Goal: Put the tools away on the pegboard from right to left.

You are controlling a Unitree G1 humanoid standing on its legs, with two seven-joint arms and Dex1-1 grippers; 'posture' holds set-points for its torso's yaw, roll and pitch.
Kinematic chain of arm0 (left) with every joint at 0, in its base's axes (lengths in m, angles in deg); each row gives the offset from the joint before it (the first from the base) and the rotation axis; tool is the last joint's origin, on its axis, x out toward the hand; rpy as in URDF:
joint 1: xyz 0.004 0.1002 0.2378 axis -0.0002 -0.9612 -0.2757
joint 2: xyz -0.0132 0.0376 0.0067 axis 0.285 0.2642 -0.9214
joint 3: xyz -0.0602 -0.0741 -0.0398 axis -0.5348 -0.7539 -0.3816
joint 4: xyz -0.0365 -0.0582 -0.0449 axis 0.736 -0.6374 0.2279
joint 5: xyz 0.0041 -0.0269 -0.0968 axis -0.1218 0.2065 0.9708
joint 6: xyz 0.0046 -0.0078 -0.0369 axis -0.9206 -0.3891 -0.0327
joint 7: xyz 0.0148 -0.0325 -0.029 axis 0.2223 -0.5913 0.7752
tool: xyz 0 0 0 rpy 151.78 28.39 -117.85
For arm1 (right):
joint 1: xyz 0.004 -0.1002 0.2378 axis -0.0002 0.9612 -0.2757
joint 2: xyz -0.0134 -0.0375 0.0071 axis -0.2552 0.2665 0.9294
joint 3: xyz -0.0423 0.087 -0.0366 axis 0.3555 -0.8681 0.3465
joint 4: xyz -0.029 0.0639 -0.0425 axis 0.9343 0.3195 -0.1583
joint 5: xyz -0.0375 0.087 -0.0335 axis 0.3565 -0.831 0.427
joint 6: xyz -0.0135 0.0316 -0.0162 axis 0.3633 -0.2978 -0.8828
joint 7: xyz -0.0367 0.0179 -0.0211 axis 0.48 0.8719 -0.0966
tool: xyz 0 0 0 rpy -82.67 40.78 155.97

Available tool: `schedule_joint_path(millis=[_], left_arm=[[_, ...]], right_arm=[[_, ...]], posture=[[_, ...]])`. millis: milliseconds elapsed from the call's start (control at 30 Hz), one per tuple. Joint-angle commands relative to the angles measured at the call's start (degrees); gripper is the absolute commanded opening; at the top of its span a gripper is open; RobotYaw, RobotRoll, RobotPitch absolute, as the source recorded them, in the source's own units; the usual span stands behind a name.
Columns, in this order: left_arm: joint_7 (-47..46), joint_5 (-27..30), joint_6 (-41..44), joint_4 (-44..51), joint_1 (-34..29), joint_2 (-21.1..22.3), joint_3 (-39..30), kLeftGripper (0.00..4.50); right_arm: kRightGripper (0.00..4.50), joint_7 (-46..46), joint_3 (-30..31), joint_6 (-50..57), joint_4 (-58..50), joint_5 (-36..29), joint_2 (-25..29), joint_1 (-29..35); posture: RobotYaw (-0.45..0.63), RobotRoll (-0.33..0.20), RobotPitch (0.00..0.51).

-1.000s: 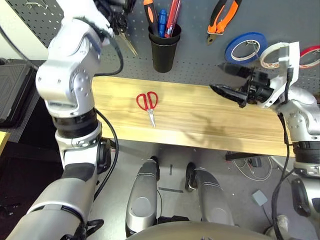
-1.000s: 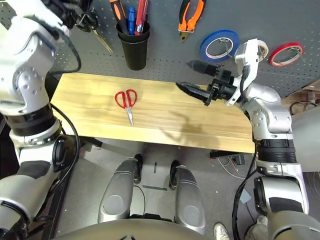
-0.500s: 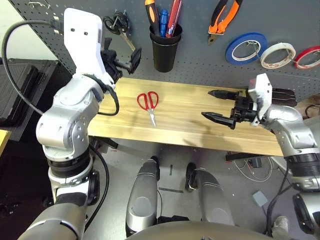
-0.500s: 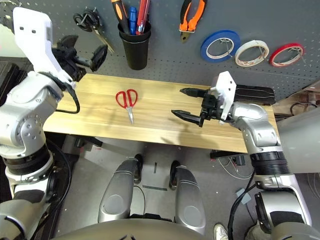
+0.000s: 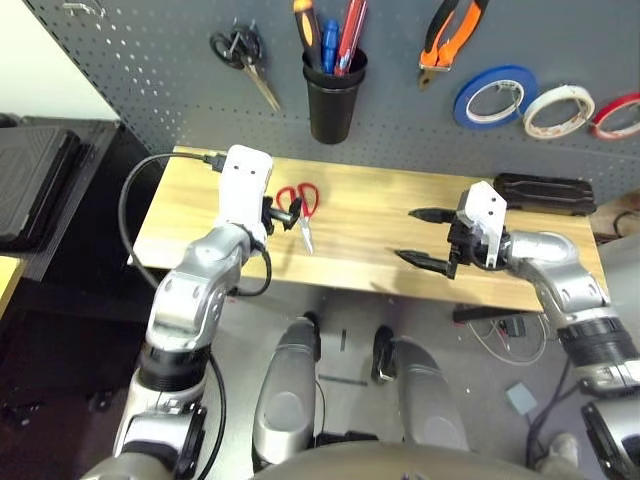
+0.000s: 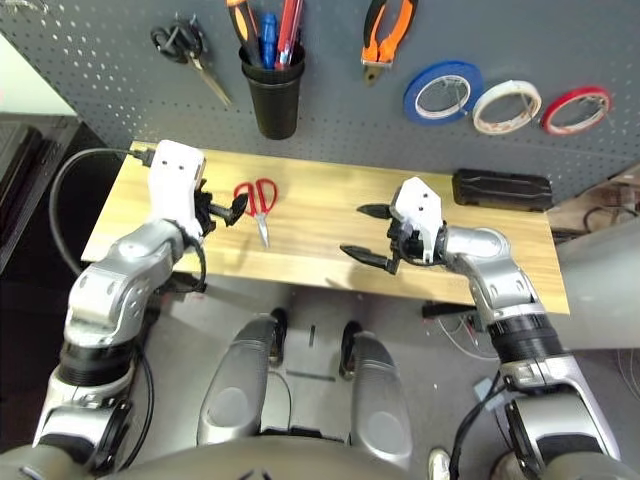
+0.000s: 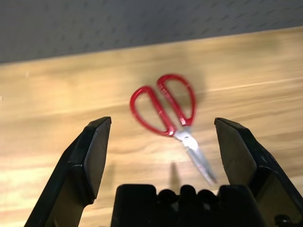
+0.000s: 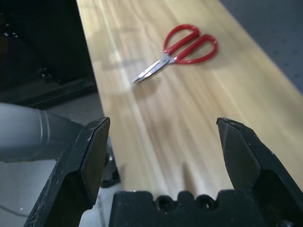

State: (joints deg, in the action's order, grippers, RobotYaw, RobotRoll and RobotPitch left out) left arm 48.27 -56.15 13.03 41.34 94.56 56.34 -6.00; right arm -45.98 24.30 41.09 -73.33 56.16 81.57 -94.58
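While the red-handled scissors [image 7: 166,109] lie flat on the wooden table [image 5: 380,245], blades toward its front edge, the left gripper [image 7: 163,153] hangs just short, fingers spread; advance squarely over the loops, close, then carry to the pegboard [image 5: 150,70]; right gripper [image 8: 165,156] spread, empty.

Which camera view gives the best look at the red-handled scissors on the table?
The left wrist view: the red-handled scissors lie close ahead, whole, between the open left gripper fingers. The right wrist view shows them whole but farther off. Both eye views show them small on the wooden table.
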Motion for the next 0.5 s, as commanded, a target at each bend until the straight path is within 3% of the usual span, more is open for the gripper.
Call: schedule_joint_path(millis=[33,500], left_arm=[[-0.5,-2.8,-3.8,-6.5,0.7,-1.1,1.4,4.47],[-3.0,-7.3,-19.7,-36.8,10.8,-4.9,-1.5,4.47]], right_arm=[[4.50,0.9,1.5,1.0,-1.1,1.0,-0.5,1.4],[4.50,5.8,4.5,2.0,-1.8,4.7,-2.4,2.3]], posture=[[0.22,0.000,0.280],[0.19,0.000,0.301]])
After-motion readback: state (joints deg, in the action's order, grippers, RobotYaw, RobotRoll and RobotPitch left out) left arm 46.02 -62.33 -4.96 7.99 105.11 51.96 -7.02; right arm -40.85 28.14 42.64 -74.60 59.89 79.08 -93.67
